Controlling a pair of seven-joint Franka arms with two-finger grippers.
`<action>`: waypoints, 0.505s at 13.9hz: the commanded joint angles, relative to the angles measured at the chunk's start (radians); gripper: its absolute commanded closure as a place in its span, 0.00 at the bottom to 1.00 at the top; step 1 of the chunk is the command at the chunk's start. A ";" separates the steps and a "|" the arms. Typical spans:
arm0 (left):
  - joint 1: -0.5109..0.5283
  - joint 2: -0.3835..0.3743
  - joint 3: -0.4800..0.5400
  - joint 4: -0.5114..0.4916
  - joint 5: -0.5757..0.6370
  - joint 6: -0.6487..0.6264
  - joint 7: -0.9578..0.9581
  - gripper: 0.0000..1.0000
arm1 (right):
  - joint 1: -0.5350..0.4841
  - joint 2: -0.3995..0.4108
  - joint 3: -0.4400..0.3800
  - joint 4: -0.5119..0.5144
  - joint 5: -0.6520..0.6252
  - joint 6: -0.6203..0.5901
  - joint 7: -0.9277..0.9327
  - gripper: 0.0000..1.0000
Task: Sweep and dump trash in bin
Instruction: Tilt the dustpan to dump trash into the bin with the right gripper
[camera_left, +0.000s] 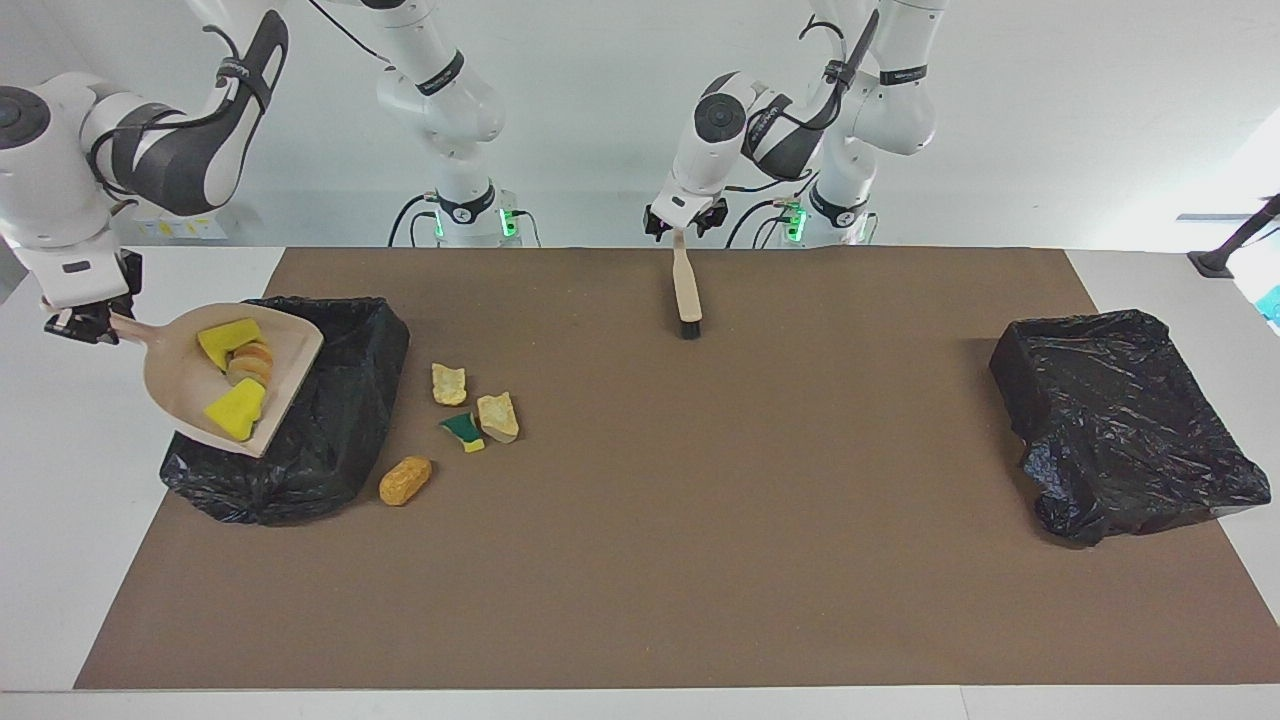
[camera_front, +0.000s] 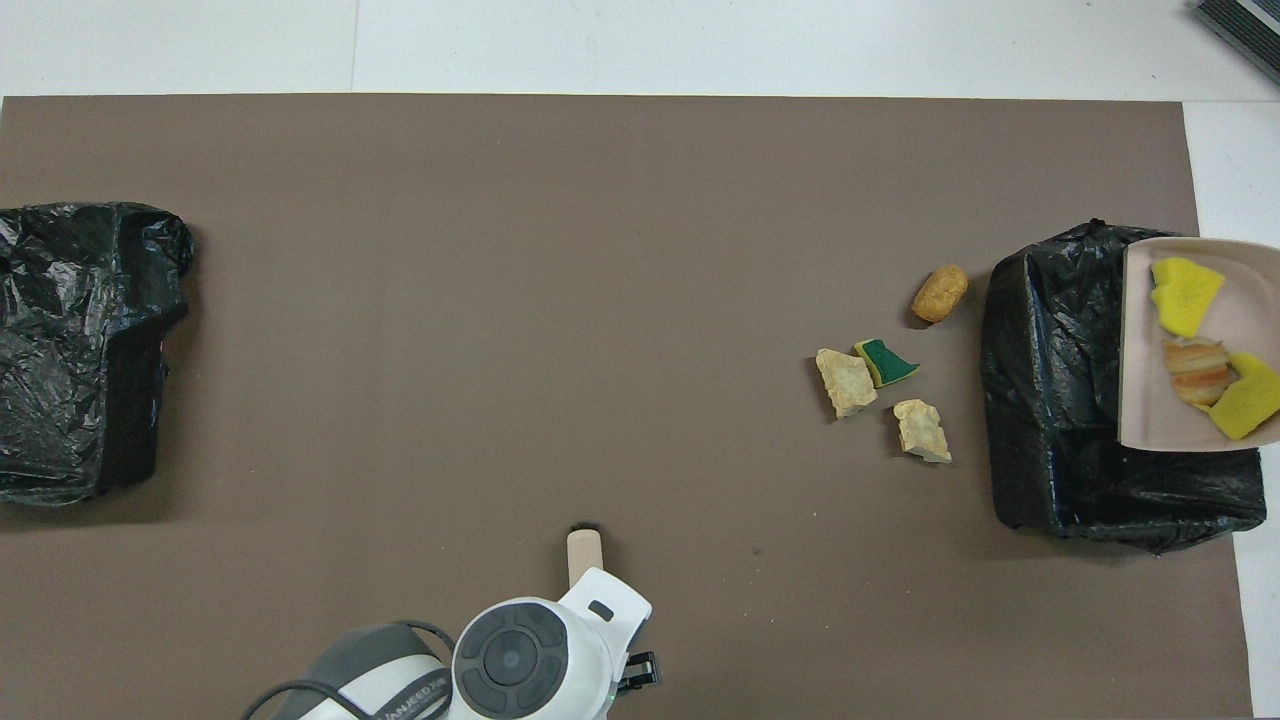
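At the right arm's end of the table, the right gripper is clamped on the handle of a beige plastic dustpan and holds it in the air. The pan hangs over the outer rim of a bin lined with a crumpled black plastic bag, with its straight open lip toward the bin's middle. Part of the pan overhangs the white table edge. In the overhead view the pan runs out of frame.

The pan carries two yellow sponge bits and a layered orange-brown bread-like piece.

Four scraps lie on the brown mat, just beside the bin toward the table's middle:
- two beige crumbly chunks;
- a green-and-yellow sponge bit, touching one chunk;
- an orange-brown lump, farthest from the robots and close to the bin wall.

The left gripper is over the mat's edge nearest the robots. Its fingers stand apart on either side of the top end of a beige-handled, black-bristled brush. Contact cannot be judged.

The mat is bare between the scraps and a second black-bagged bin at the left arm's end.
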 joint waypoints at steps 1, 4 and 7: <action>0.106 -0.002 0.002 0.122 0.003 -0.121 0.029 0.00 | 0.011 -0.030 0.011 -0.037 -0.100 -0.014 0.089 1.00; 0.247 -0.009 0.002 0.242 0.005 -0.233 0.159 0.00 | 0.056 -0.031 0.016 -0.031 -0.215 -0.101 0.216 1.00; 0.323 0.010 0.002 0.362 0.083 -0.293 0.187 0.00 | 0.124 -0.065 0.013 -0.023 -0.263 -0.180 0.259 1.00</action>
